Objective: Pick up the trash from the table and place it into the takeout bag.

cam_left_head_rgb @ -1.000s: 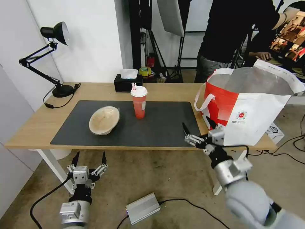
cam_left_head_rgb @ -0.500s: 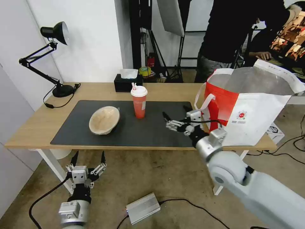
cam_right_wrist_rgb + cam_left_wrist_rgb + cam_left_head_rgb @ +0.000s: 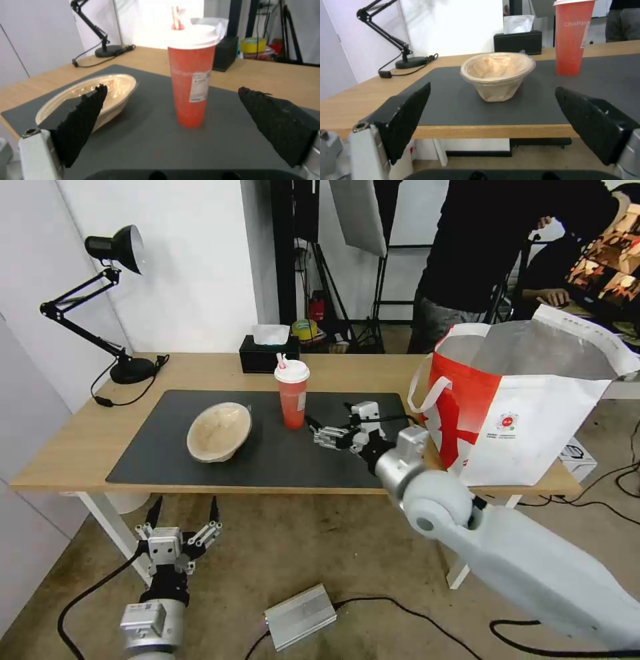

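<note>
The cup (image 3: 292,393) stands upright on the mat (image 3: 333,447), mid-table (image 3: 73,440), with the pulp bowl (image 3: 219,431) beside it to my left. My right gripper (image 3: 331,425) hovers over the mat just beside the cup, spread wide and holding nothing. The bag (image 3: 527,400) stands at the table's right end. My left gripper (image 3: 185,511) hangs below the table edge, also wide.

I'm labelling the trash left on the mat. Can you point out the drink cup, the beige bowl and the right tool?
drink cup (image 3: 292,407): head view, on its red-orange side wall.
beige bowl (image 3: 218,431): head view, on its inner surface.
right tool (image 3: 328,426): head view, midway between its open fingertips, beside the cup.
</note>
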Robot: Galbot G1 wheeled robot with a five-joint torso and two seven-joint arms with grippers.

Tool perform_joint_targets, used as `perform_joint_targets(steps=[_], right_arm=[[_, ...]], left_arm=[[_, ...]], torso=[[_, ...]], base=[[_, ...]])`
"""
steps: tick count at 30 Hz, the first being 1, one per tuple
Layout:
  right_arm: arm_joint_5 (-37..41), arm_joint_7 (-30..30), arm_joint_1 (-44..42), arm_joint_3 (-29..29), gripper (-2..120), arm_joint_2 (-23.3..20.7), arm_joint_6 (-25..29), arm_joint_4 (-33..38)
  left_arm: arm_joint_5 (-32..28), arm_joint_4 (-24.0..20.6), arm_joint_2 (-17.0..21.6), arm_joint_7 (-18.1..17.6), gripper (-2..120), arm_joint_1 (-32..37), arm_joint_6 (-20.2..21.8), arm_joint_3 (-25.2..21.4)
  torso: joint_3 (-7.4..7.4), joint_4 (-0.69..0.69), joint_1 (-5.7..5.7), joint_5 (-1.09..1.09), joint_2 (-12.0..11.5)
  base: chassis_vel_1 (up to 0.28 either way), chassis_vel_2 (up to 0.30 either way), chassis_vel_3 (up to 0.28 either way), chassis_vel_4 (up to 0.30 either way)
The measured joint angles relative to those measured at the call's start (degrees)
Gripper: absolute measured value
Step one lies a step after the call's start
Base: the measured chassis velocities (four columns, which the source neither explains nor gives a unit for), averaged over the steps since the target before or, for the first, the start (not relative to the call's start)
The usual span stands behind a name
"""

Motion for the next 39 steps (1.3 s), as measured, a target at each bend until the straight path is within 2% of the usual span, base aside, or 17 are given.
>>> perform_joint_targets(steps=[17,39], right_arm=[[-0.10,-0.06,5.94,-5.52,99,7.15,-0.05,-10.22],[-0.16,-0.48,8.00,-5.61,98,11.91,1.28,-19.11]], left_arm=[[-0.51,-0.65,0.05,-0.06,100,0.31,0.01,-0.88],[-1.65,-1.52,0.15,-0.17,100,0.60,-0.01,-2.02]], torso=[[0.00,0.01,0.00,0.00,0.00],[0.00,0.00,0.00,0.01,0.00]], base=[[0.000,0.000,0.000,0.000],[0.000,0.000,0.000,0.000]])
